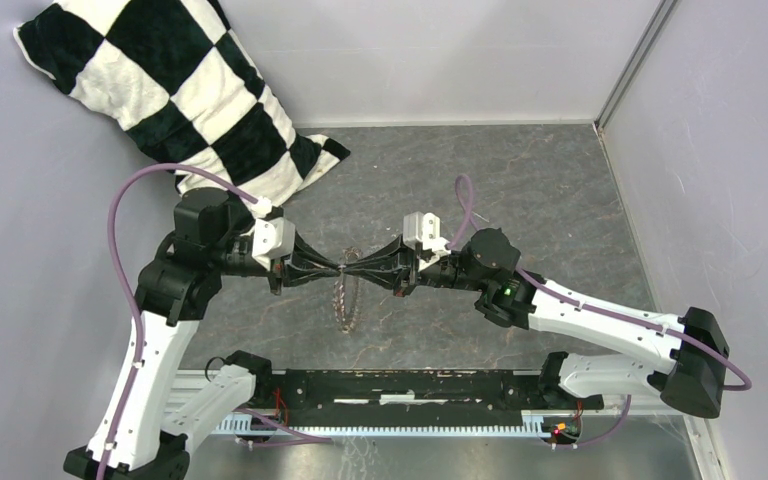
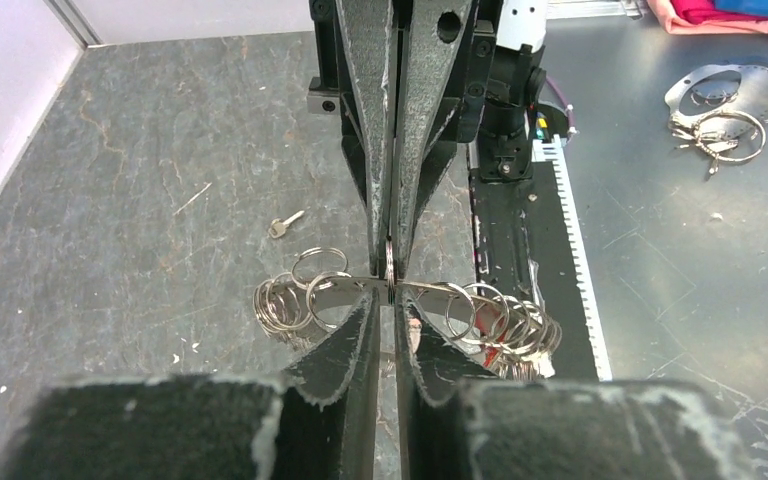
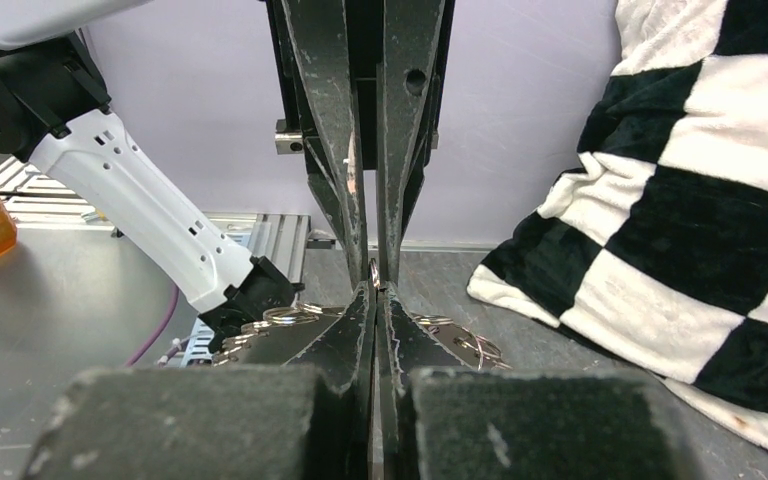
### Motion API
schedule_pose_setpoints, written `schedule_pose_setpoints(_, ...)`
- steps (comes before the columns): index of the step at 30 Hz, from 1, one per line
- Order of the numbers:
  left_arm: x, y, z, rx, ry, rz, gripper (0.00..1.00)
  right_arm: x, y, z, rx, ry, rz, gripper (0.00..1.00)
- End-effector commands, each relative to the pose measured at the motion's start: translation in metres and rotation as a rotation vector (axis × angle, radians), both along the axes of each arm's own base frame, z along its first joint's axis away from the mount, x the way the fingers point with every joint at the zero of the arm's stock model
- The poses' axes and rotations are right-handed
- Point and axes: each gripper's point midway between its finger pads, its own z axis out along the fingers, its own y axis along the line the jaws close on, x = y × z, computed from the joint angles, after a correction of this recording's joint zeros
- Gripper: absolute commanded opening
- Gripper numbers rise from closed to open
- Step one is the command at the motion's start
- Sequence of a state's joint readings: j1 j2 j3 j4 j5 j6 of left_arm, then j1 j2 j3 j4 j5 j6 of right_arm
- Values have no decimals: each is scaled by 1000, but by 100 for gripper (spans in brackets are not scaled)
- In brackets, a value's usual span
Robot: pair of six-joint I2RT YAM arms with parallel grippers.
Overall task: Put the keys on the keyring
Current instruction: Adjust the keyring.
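Keyring (image 1: pixel 345 303) links are hanging in a strand below the point where the two claws are meeting tip to tip above the middle of the grey desk (image 1: pixel 530 190). In the top view the strand's long axis is running from the claw tips toward the arm bases; whether its lower end is touching the desk I cannot tell. In the left wrist view its loops are fanning out to both sides of the fingers. The right claw (image 3: pixel 374 292) is clenching one thin ring edge-on, its fingers pressed nearly together. The left claw (image 2: pixel 388 303) is facing it with its fingers standing a narrow slit apart around the same spot; whether it is actually pinching a ring I cannot tell. The key (image 2: pixel 284 224) is lying flat on the desk, apart from the ring bunch and beyond it in the left wrist view, untouched by either claw. Its long axis is lying on a diagonal there, the head low-left and the blade pointing up-right.
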State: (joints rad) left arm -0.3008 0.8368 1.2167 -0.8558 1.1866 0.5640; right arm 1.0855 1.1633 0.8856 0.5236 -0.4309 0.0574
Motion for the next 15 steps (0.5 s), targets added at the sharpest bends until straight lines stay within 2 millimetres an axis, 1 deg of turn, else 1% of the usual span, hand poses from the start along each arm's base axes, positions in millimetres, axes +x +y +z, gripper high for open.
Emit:
schedule_pose_setpoints(1, 3, -1, -2, -3, 28, 24, 17, -2, -3, 25, 97, -22, -7, 1)
schedule_pose_setpoints(4, 2, 0, -3, -3, 29, 21, 22, -3, -3, 25, 104, -17, 0, 1)
schedule_pose_setpoints(7, 3, -1, 1, -15, 31, 24, 21, -4, -3, 24, 106, -12, 6, 1)
schedule_pose_setpoints(9, 7, -2, 5, -27, 26, 39, 17, -4, -2, 23, 104, -9, 8, 1)
schedule_pose_setpoints(12, 8, -3, 9, -37, 8, 45, 13, -4, -2, 22, 102, -7, 10, 1)
schedule_pose_setpoints(15, 8, -2, 10, -39, -8, 48, 4, -5, -1, 17, 93, 0, 17, 1)
